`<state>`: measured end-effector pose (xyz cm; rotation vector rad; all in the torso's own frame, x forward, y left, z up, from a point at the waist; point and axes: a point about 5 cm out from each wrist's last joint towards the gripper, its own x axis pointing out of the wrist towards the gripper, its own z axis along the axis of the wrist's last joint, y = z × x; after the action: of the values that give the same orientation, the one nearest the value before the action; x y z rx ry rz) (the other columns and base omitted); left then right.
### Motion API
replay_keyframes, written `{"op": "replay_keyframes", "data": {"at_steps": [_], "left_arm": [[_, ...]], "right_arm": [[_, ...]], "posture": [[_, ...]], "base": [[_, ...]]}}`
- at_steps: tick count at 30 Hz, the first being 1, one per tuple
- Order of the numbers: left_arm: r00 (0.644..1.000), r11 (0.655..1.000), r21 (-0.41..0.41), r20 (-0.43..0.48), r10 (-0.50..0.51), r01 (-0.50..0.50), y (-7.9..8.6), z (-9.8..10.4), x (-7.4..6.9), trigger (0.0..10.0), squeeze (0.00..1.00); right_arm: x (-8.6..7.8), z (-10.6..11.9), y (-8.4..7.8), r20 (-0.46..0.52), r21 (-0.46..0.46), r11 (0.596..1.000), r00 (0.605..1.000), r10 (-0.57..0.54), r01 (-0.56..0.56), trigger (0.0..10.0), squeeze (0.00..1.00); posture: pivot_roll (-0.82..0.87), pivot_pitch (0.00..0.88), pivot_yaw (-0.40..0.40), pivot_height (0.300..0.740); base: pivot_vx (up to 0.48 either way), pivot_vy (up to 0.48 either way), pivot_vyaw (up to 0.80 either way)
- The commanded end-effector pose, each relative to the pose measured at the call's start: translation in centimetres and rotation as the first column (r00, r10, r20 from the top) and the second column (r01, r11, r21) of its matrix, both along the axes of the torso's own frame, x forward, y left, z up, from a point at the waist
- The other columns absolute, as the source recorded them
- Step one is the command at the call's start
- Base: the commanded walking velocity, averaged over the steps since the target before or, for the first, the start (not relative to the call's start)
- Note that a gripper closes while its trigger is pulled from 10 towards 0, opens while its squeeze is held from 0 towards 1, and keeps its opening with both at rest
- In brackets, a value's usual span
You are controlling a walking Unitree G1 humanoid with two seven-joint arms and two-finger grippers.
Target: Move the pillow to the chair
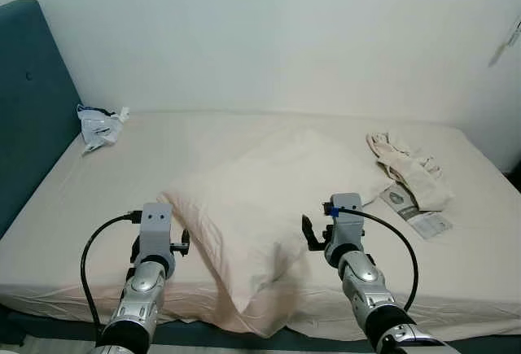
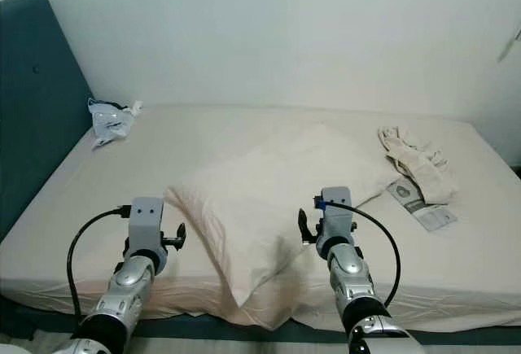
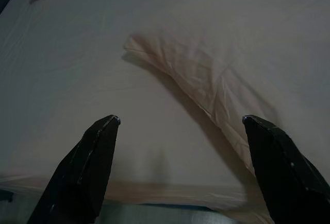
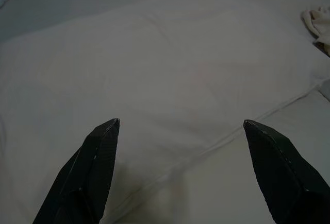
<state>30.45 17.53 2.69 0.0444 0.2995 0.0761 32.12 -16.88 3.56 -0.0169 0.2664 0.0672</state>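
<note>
Both hands, left (image 3: 180, 123) and right (image 4: 180, 123), fingers apart, flank the cream fabric pillow (image 1: 260, 199) overhanging the bed's (image 1: 81, 207) near edge.

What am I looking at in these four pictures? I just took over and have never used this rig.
The two upper pictures come from the robot's head, looking down over a bed. The silver arms are its own. The other two look along each claw's black fingers. The left claw and the right claw are both open and hold nothing. A cream pillow lies in the middle. A crumpled bag sits near the blue headboard; some cloth and a packet lie on the right.
</note>
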Motion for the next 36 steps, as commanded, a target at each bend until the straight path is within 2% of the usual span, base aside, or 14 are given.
{"op": "replay_keyframes", "data": {"at_steps": [1,9,26,36], "left_arm": [[1.000,1.000,-0.007,0.013,-0.004,0.004,0.07,0.18,0.09,10.0,0.00],[0.999,0.999,-0.024,0.027,-0.044,0.045,-0.46,0.27,0.09,10.0,0.00],[0.998,0.999,-0.020,0.035,-0.045,0.046,-0.55,0.27,0.03,10.0,0.00],[0.997,0.999,-0.016,0.066,-0.028,0.029,-0.13,0.50,-0.05,10.0,0.00]], "right_arm": [[-0.28,-0.57,-0.01,-0.038,-0.010,1.000,0.999,-0.002,0.001,10.0,0.00],[-0.68,-0.95,-0.52,-0.046,-0.012,0.999,0.998,-0.035,0.035,10.0,0.00],[-0.47,-0.70,-0.67,-0.040,-0.014,0.999,0.999,-0.037,0.036,10.0,0.00],[-0.30,-0.58,-0.30,-0.039,-0.012,1.000,0.999,-0.025,0.024,10.0,0.00]], "posture": [[-0.02,0.037,-0.045,0.740],[-0.03,0.043,-0.031,0.740],[-0.03,0.043,-0.037,0.740],[-0.02,0.046,-0.044,0.740]], "base": [[0.000,0.000,0.00],[0.171,0.000,0.00],[0.308,0.000,0.00],[0.000,0.000,0.00]]}}
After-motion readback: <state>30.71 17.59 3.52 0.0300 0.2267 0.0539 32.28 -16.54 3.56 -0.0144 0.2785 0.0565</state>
